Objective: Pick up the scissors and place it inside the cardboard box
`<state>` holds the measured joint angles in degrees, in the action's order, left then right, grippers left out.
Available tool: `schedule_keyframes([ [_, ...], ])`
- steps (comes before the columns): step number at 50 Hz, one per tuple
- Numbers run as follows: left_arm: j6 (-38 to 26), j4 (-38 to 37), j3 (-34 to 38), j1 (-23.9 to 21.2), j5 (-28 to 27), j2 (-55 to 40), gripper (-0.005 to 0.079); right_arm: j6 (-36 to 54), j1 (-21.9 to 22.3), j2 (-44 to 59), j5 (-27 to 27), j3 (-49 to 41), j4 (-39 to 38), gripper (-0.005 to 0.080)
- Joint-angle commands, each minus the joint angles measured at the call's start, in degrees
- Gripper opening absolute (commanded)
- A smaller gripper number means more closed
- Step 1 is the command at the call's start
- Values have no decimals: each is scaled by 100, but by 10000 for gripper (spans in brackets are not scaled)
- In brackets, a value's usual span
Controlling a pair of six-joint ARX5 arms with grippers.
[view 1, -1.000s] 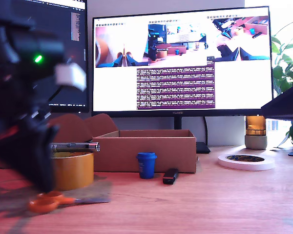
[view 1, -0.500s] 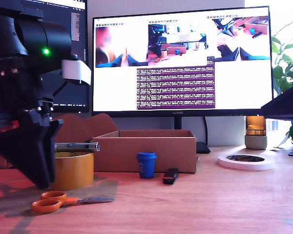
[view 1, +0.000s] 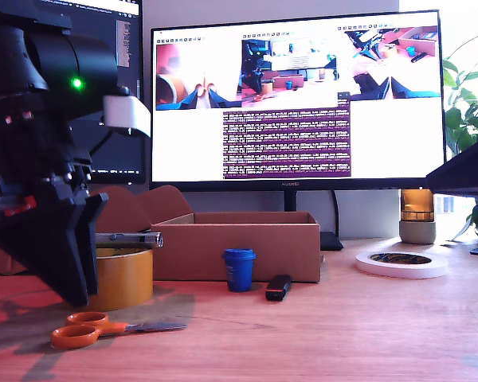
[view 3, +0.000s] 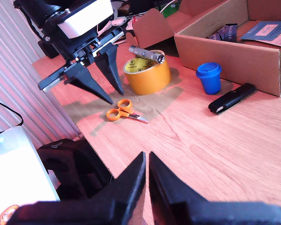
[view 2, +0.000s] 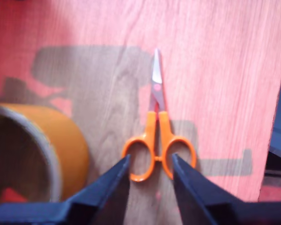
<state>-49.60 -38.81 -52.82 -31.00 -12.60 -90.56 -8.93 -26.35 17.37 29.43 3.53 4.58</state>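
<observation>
1 pair of scissors, orange loop handles and thin silver blades, lies flat on the table under my first gripper, whose jaws are spread above the handles. My second gripper is pressed together. Behind: 1 tape roll, 1 cardboard box.

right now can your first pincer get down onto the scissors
Probably yes. My first pincer hangs open right above the scissors' orange handles, with bare table between them. The tape roll sits just beside the scissors, so the nearer finger could brush it going down.
</observation>
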Motion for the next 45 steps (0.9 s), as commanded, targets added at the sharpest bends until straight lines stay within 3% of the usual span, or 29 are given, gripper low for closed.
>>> schedule_keyframes([
  [1,11,2,24,-9,-44,-247,253,37,2,26,-2,-7,-42,-11],
  [19,11,33,24,-9,-37,-472,247,37,2,28,-2,-7,-39,-11],
  [28,2,-22,24,-70,-42,-643,54,37,2,28,-2,-7,-42,-11],
  [45,-33,11,24,-201,-46,-726,-20,39,24,28,-9,-7,-39,-11],
])
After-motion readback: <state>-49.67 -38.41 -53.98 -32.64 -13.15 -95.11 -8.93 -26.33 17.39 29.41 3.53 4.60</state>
